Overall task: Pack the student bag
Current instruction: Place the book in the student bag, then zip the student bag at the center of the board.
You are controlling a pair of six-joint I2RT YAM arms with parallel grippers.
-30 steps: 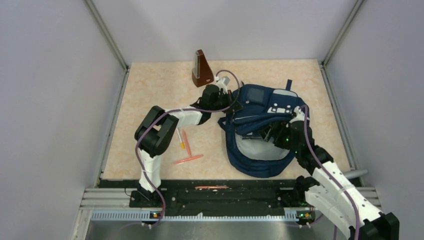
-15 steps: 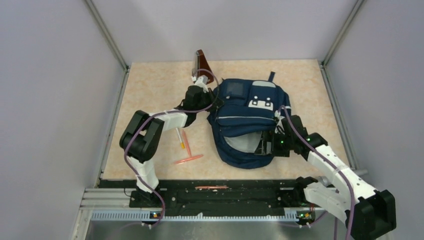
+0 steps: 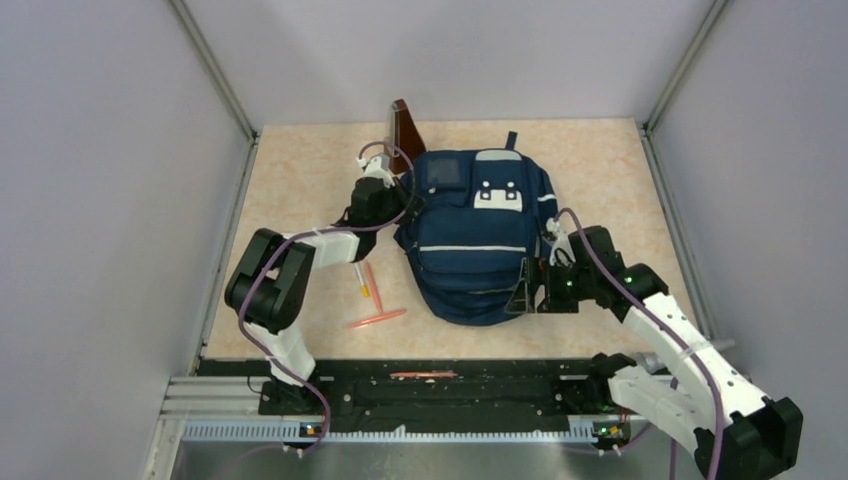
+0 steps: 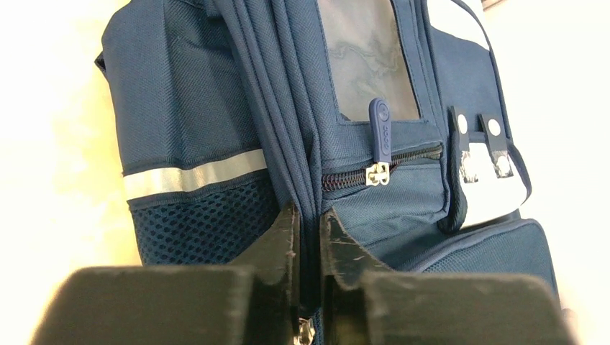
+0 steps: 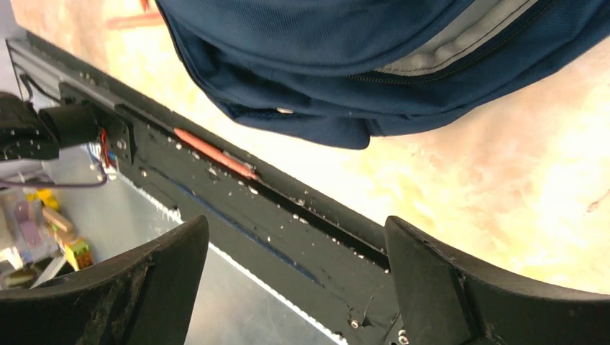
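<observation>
The bag (image 3: 480, 240) lies flat in the middle of the desk (image 3: 300, 180), front pockets up. Its top with the pale patches is toward the far wall and its rounded bottom toward the arms.

The left hand (image 3: 398, 200) is at the bag's far-left side. In the left wrist view its fingers (image 4: 280, 241) are pressed together on a fold of navy fabric beside the front zip, with the fabric pinched between them. A zip pull (image 4: 380, 133) hangs just right of that fold. A light stripe (image 4: 194, 176) runs across the side panel above a mesh pocket (image 4: 205, 223).

The right hand (image 3: 533, 295) is at the bag's near-right corner, low over the desk. Its fingers (image 5: 460, 287) stand wide apart with nothing between them (the right wrist view shows only desk and the black rail (image 5: 302, 237) in the gap). The bag's bottom edge is just beyond the fingertips and not touching them.

A dark brown wedge (image 3: 405, 125) stands by the far edge, just behind the bag's far-left corner. Whether it touches the bag I cannot tell. Two orange pens (image 3: 377, 320) lie on the desk left of the bag, near the left arm. A third pen (image 5: 216, 154) rests on the rail at the near edge.
</observation>
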